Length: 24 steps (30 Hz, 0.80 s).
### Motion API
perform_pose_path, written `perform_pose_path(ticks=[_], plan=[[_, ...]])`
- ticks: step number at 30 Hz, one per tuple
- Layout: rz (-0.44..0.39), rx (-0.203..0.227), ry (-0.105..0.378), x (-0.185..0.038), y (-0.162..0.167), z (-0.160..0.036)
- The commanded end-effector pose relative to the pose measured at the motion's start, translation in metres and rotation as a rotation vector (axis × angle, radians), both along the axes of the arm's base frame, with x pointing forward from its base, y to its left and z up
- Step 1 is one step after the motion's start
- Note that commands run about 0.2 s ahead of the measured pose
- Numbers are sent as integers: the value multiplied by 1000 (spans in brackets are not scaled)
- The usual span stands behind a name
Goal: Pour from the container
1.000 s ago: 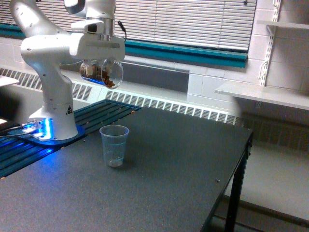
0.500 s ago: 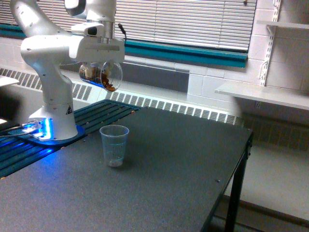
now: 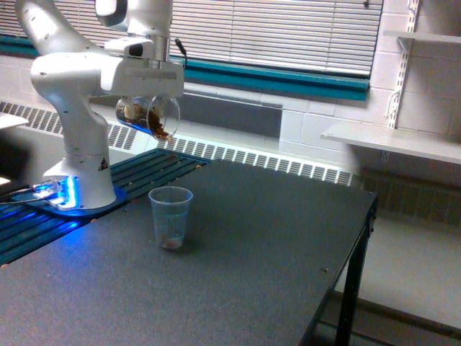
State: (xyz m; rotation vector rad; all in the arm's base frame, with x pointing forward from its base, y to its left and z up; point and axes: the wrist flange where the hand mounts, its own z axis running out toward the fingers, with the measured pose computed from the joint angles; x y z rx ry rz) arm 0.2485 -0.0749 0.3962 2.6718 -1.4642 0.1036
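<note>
Brown bits now lie in the plastic cup (image 3: 171, 217), empty a second ago. Above it, the gripper (image 3: 148, 101) stays clamped on the container (image 3: 148, 117), tipped further, mouth downward.

A dark grey speckled tabletop (image 3: 274, 238) on black metal legs (image 3: 347, 303) fills the foreground. Behind it, white slatted window blinds (image 3: 288, 29) hang above a teal sill band (image 3: 288, 78), white painted block wall (image 3: 317, 130) and white wall shelves (image 3: 403, 140).
</note>
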Motion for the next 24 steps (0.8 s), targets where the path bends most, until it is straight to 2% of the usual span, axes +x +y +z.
perform_pose_path(ticks=[1, 24], plan=[[-12, 2, 33, -6, -1, -16], [-2, 4, 56, -7, 1, -21]])
